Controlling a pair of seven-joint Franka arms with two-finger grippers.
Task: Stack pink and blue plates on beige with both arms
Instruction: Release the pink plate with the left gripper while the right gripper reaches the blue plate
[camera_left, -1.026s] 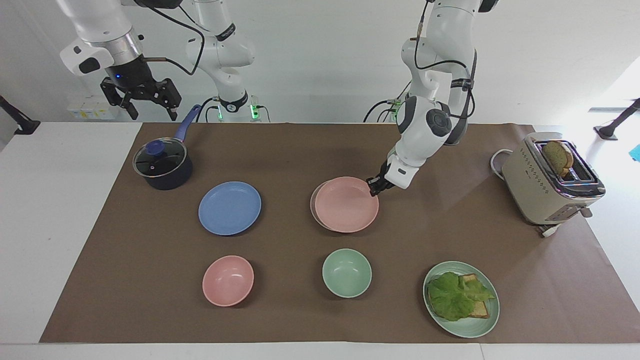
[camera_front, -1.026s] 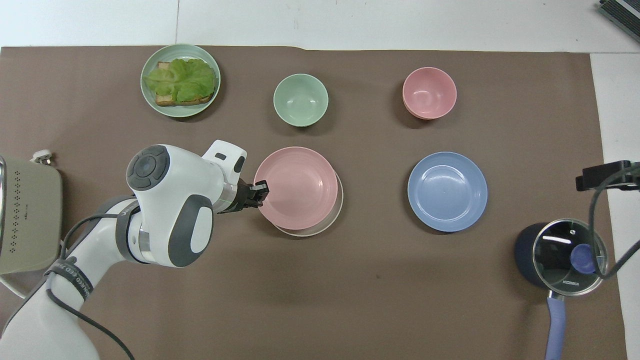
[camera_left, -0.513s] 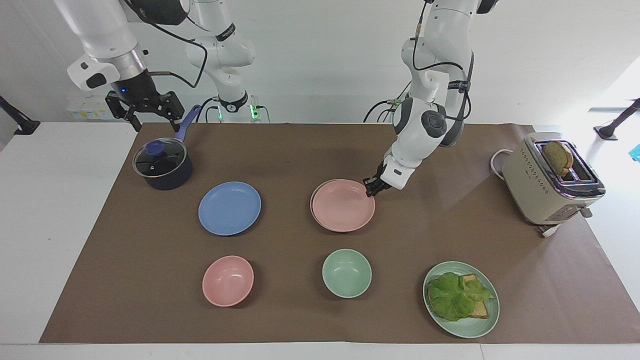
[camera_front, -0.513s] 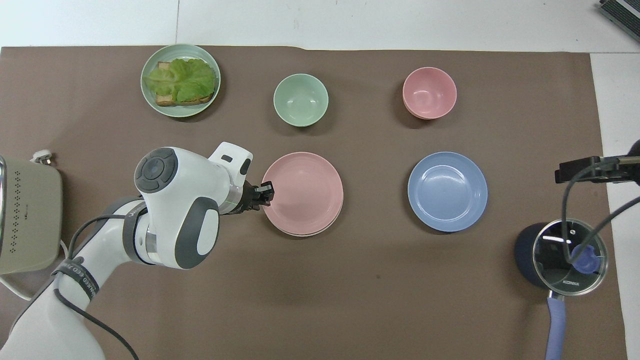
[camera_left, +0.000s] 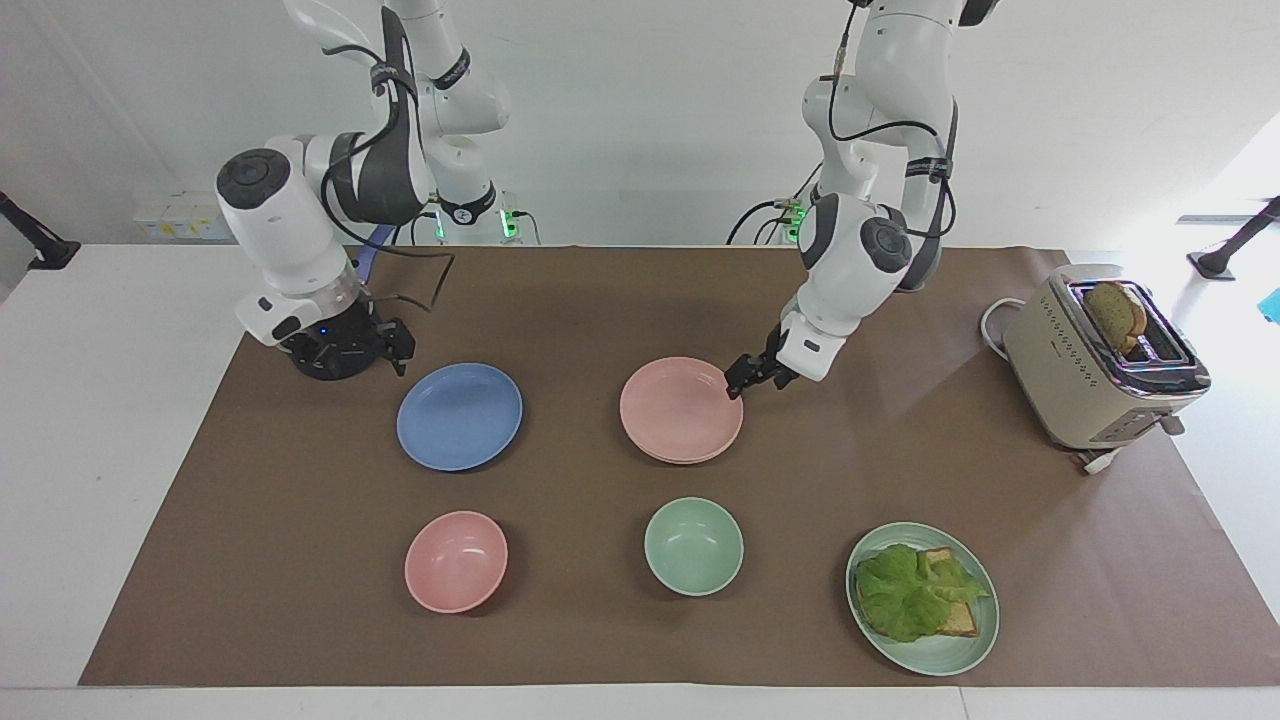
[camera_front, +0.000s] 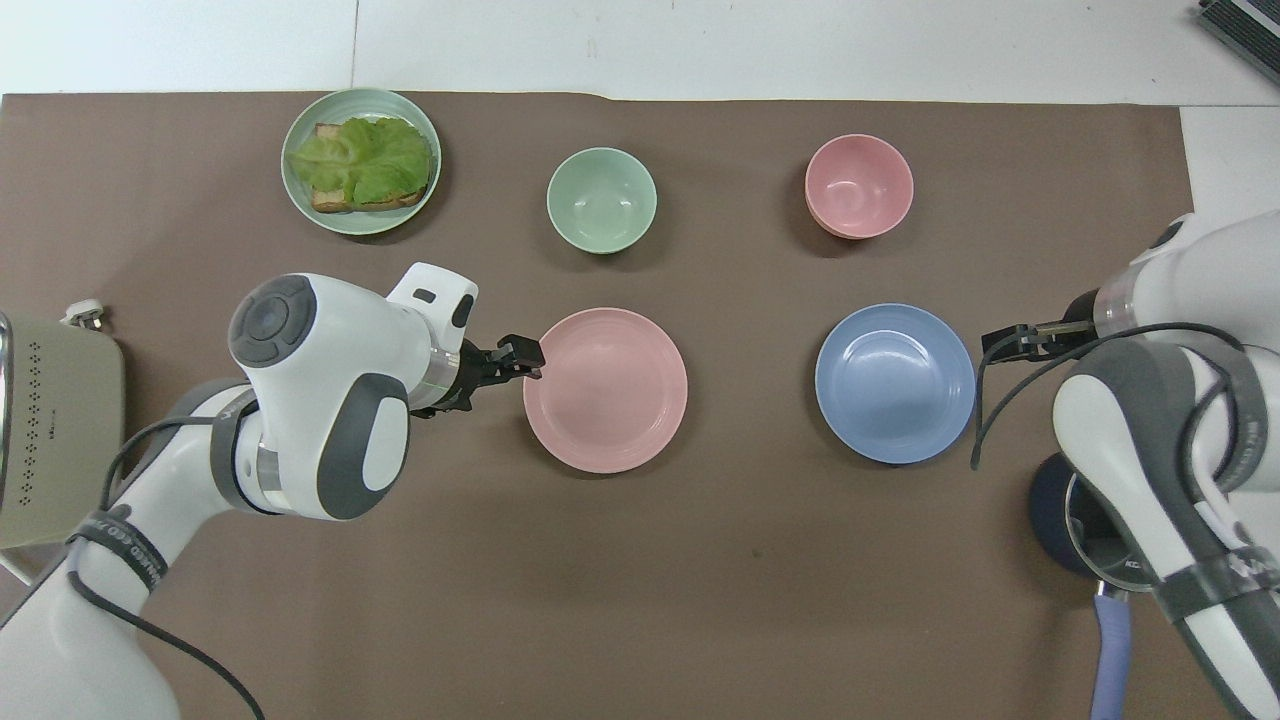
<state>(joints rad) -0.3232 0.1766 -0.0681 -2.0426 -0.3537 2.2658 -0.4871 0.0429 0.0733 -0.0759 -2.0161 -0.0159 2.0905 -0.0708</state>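
The pink plate lies flat on the beige plate, of which only a thin rim shows. My left gripper hangs open just off the pink plate's rim, on the side toward the left arm's end of the table, holding nothing. The blue plate lies alone on the mat, toward the right arm's end. My right gripper is still well above the table, open, beside the blue plate's rim, apart from it.
A dark pot with a glass lid sits under the right arm. A pink bowl, a green bowl and a green plate with toast and lettuce stand farther out. A toaster is at the left arm's end.
The left gripper opened and let go of the pink plate, which settled squarely on the beige plate. The right arm swung down from above the pot to beside the blue plate.
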